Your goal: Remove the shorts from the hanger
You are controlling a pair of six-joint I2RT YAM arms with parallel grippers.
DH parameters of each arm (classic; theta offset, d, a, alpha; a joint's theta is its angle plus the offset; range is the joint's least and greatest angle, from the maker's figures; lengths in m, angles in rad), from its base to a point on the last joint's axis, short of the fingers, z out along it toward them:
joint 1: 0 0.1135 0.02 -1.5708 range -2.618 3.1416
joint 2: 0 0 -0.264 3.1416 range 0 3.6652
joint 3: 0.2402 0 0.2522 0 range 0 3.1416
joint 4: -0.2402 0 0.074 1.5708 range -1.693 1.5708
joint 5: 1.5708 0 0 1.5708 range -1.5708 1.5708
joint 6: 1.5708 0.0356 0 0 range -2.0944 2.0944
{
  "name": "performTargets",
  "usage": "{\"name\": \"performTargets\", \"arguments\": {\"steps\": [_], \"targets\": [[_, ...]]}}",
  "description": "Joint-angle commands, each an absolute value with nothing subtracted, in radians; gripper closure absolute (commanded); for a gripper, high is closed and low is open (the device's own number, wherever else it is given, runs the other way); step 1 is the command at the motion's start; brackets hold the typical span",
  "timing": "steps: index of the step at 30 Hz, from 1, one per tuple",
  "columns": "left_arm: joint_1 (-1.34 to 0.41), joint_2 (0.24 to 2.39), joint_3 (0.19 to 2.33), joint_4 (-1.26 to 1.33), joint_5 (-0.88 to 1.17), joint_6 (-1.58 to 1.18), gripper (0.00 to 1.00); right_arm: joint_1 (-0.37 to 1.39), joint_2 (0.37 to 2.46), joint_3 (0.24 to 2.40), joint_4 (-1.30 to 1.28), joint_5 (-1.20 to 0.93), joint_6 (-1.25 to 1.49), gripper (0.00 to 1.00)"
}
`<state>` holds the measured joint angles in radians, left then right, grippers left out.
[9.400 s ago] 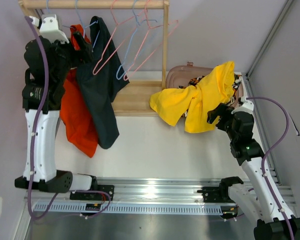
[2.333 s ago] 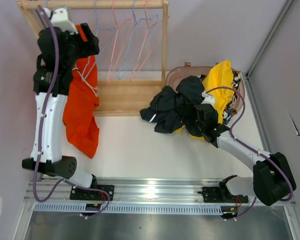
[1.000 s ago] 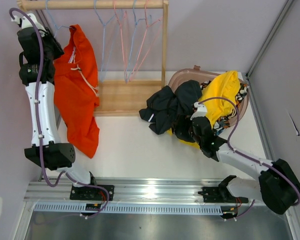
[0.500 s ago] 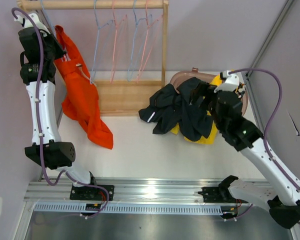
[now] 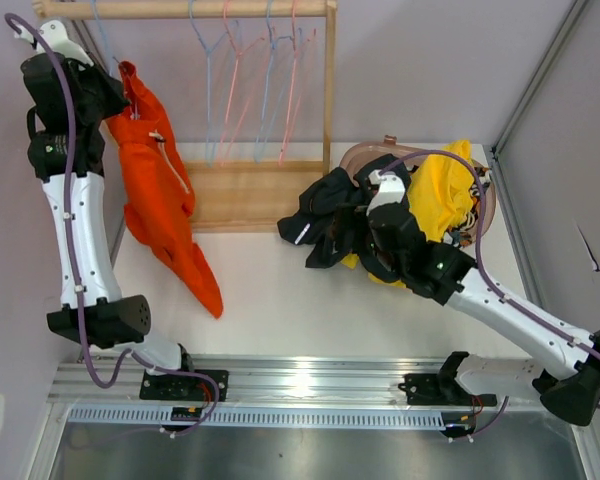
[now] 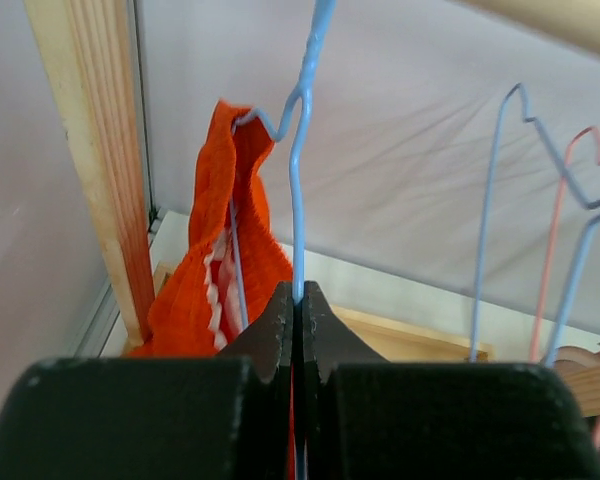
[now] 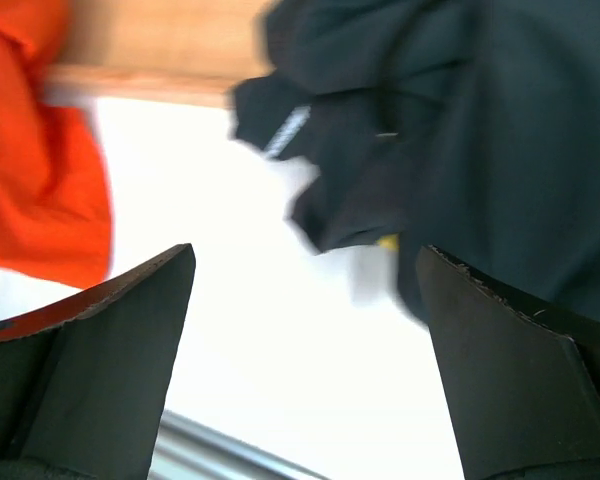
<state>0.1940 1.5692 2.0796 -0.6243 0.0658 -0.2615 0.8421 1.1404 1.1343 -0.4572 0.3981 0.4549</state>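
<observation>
Orange shorts were hung just beside the left gripper, clamped on a blue hanger (right gripper was spread wide).

orange-red shorts | black shorts | yellow shorts | blue hanger | pink hanger | tan wooden rack

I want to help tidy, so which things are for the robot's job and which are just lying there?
Job: orange shorts, blue hanger, left gripper, black shorts, yellow shorts, basket.
Just there: empty hangers, wooden rack.
</observation>
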Motion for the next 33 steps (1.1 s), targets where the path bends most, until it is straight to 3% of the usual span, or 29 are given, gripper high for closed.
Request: {"name": "performTargets", "arguments": {"steps": [1,3,8,14,18,25,29,33], "targets": [[0.181,1.531,2.259,-0.627,0.135,-0.281,1.0,0.957,1.141,1.206,-0.414,0.497,0.445,0.01],[0.181,1.571,2.368,-0.656,0.146,-0.291,1.0,0.998,1.167,1.219,-0.416,0.538,0.434,0.01],[0.181,1.536,2.349,-0.621,0.173,-0.298,1.0,1.091,1.198,1.218,-0.411,0.584,0.451,0.01],[0.143,1.38,2.086,-0.56,0.161,-0.304,1.0,1.202,1.268,1.31,-0.345,0.577,0.393,0.01],[0.109,1.301,1.941,-0.494,0.189,-0.333,1.0,1.293,1.432,1.543,-0.366,0.601,0.328,0.01],[0.097,1.269,1.913,-0.498,0.202,-0.371,1.0,1.381,1.869,2.221,-0.488,0.62,0.244,0.01],[0.095,1.272,1.919,-0.508,0.21,-0.377,1.0,1.396,2.032,2.48,-0.535,0.588,0.248,0.0],[0.094,1.267,1.907,-0.5,0.207,-0.377,1.0,1.405,2.068,2.496,-0.496,0.555,0.285,0.01]]}}
